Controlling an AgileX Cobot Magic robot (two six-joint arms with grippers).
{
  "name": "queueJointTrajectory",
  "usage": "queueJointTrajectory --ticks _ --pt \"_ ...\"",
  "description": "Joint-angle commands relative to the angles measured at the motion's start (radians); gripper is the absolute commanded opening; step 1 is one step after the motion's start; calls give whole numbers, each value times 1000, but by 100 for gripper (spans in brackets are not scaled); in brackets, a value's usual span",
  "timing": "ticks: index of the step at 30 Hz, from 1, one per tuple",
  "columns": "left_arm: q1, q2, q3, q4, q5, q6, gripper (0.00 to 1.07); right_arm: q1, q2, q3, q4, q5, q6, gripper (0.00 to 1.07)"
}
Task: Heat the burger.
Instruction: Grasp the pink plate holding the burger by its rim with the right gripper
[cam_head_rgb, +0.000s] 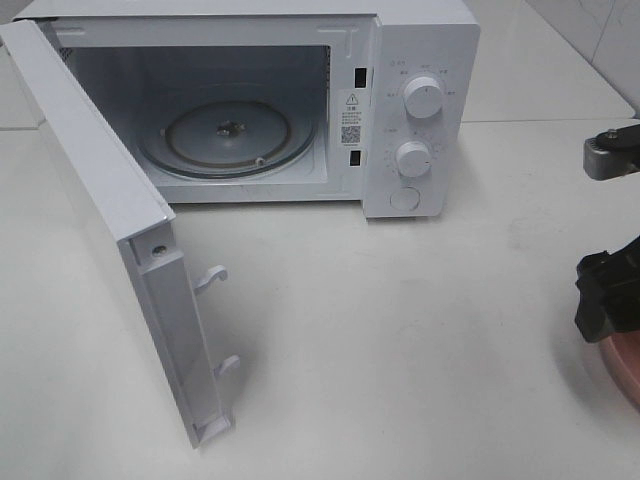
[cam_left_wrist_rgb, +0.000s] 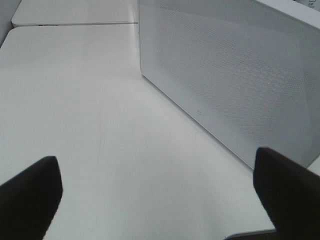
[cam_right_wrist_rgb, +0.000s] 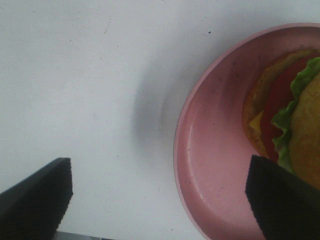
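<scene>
Here our left gripper (cam_left_wrist_rgb: 160, 192) hangs, jaws wide apart, beside the microwave (cam_head_rgb: 435, 50), whose door (cam_head_rgb: 90, 190) stands open. Farther right, our right gripper (cam_right_wrist_rgb: 160, 197), jaws likewise apart, hovers at the rim of the pink plate (cam_right_wrist_rgb: 210, 160) on which the burger (cam_right_wrist_rgb: 300, 127) sits

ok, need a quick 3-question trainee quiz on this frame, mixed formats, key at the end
1. True or false: the microwave door is shut.
2. Where is the burger? A) on the turntable B) on the pink plate C) on the bare table
3. Fill in: the left gripper and the right gripper are both ____.
Key: 1 false; 2 B; 3 open.
</scene>
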Motion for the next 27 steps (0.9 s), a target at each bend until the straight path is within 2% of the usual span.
queueJointTrajectory --ticks 1,5,9,27 --pt "2 -7 0 -9 2 -3 96 -10 27 13 -31 -38 22 89" --pt "2 -7 0 -9 2 -3 96 -10 77 55 -109 -97 100 88" --pt "2 -7 0 -9 2 -3 96 -10 108 67 -129 -114 105 88" --pt "2 -7 0 -9 2 -3 96 -10 315 76 -151 -198 101 86"
